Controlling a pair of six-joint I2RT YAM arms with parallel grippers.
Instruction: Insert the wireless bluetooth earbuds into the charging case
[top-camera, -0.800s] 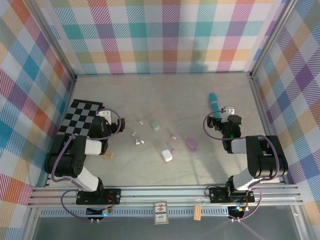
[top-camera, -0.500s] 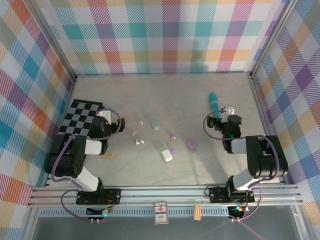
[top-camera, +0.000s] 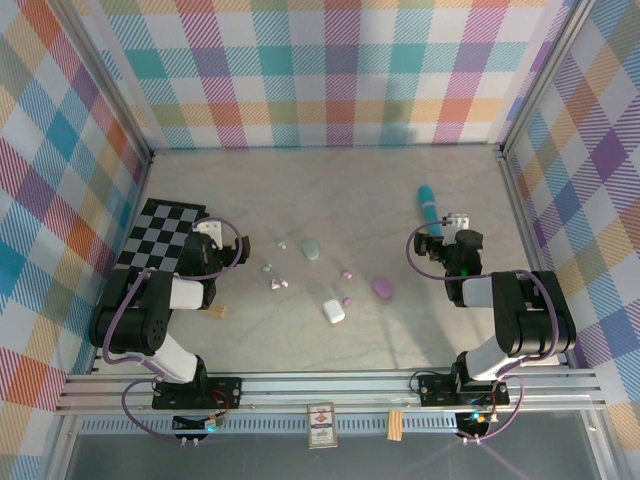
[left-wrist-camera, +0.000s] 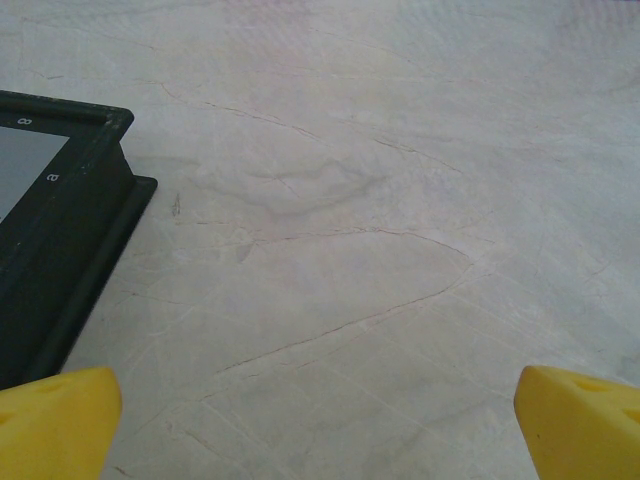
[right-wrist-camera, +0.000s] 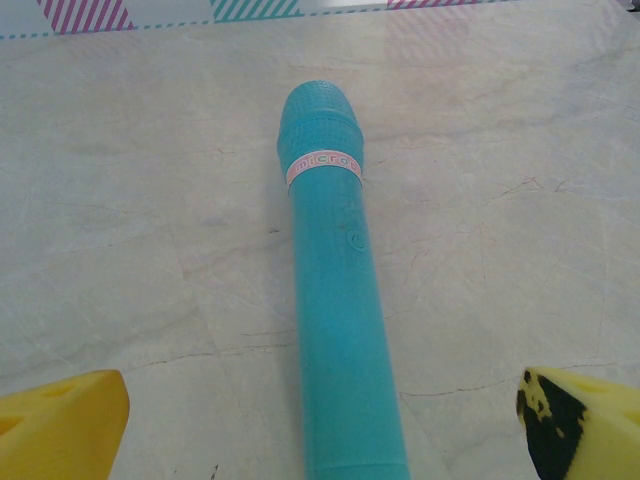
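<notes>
While I watch from above, the counter (top-camera: 330, 190) carries a checkered board (top-camera: 160, 235) at left. The left pincer (left-wrist-camera: 320, 410) stands wide over bare counter beside it; the right pincer (right-wrist-camera: 320, 420) stands wide at the near end of a teal cylinder (right-wrist-camera: 335, 300). In the middle lie a mint case (top-camera: 311, 249), a white case (top-camera: 333, 311) and a purple case (top-camera: 382, 288), whitish earbuds (top-camera: 276, 284) loose to their left, pink earbuds (top-camera: 347, 272) among them.
</notes>
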